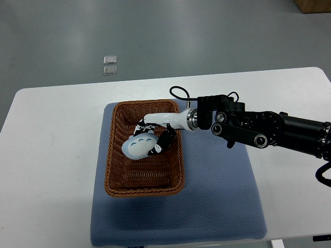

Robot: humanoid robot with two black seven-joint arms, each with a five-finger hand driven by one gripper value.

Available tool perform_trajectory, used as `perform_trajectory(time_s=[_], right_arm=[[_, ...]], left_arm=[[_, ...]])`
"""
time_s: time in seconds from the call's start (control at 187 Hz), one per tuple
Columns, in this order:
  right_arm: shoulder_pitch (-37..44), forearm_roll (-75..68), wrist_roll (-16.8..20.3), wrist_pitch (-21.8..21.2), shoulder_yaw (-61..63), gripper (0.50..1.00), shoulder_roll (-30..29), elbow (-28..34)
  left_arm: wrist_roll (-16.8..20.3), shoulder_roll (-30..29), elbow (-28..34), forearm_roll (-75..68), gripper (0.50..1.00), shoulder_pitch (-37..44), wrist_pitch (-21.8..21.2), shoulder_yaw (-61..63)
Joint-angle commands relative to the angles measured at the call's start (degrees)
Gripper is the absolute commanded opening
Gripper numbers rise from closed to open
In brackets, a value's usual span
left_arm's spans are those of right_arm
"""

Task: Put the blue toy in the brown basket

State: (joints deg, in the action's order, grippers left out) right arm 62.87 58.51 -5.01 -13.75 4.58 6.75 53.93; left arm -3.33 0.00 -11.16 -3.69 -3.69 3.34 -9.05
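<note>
The blue mat (217,196) is the thing closest to me, a padded, textured sheet spread over the middle of the white table (46,170), its near edge running almost to the table's front. On the left part of that mat sits the brown basket (116,181), a woven wicker tray, rectangular with rounded corners, its long sides running away from me.

The right arm (279,132) reaches in from the right side, dark and bulky at the forearm, with a black cable looping up near the wrist, then a white sleeve section that stretches over the basket's far right corner. At its end the right hand (154,138) hangs inside the basket's outline, black-and-white fingers (164,140) curled down around the blue toy (138,146). The toy is a pale blue, rounded lump, and the hand has it gripped from above and from the right side. It lies over the upper middle of the basket's floor; from here I cannot say whether it touches the weave or is held just clear of it.

Beyond the table, on the grey floor (207,36), two small clear squares (109,65) lie one behind the other, and a brown box corner (313,5) shows at the top right.
</note>
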Motion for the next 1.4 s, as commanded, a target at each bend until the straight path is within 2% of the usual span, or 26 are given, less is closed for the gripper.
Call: perform_trajectory(time_s=[0.0,0.16,0.278,0.336,0.721,0.817,1.089,1.244,1.394], right_arm=[[0.32,-0.33,-0.43,-0.14,0.17,0.797,0.46,0.03],[0.67,-0.86,-0.61,-0.23,0.79,0.856,1.77,0.12],[0.76,-0.95,-1.49,-0.93,1.14,0.864,2.21,0.21],[1.2,-0.95,-1.66,-1.98,1.31,0.891,2.65,0.21],[3.93,-5.95,-1.75,-5.41,7.73,0.893,7.4,0.74],[3.31,-7.71,-1.75,-4.97,11.95,0.903,9.51,0.38],[-8.99,-14.75,-2.9,-4.62,34.45,0.903,8.98,-0.14],[-17.51,-31.34,-2.9,-4.62,49.91,0.905,5.2,-0.67],[-21.3,-46.65,-2.9,-4.71,54.31,0.905,1.77,-4.8]], left_arm=[[-0.01,0.0,-0.01,0.0,1.0,0.0,0.0,0.0],[-0.01,0.0,-0.01,0.0,1.0,0.0,0.0,0.0],[-0.01,0.0,-0.01,0.0,1.0,0.0,0.0,0.0],[-0.01,0.0,-0.01,0.0,1.0,0.0,0.0,0.0],[-0.01,0.0,-0.01,0.0,1.0,0.0,0.0,0.0],[-0.01,0.0,-0.01,0.0,1.0,0.0,0.0,-0.09],[-0.01,0.0,-0.09,0.0,1.0,0.0,0.0,-0.09],[-0.01,0.0,-0.09,0.0,1.0,0.0,0.0,0.0],[-0.01,0.0,-0.18,0.0,1.0,-0.09,0.09,0.0]])
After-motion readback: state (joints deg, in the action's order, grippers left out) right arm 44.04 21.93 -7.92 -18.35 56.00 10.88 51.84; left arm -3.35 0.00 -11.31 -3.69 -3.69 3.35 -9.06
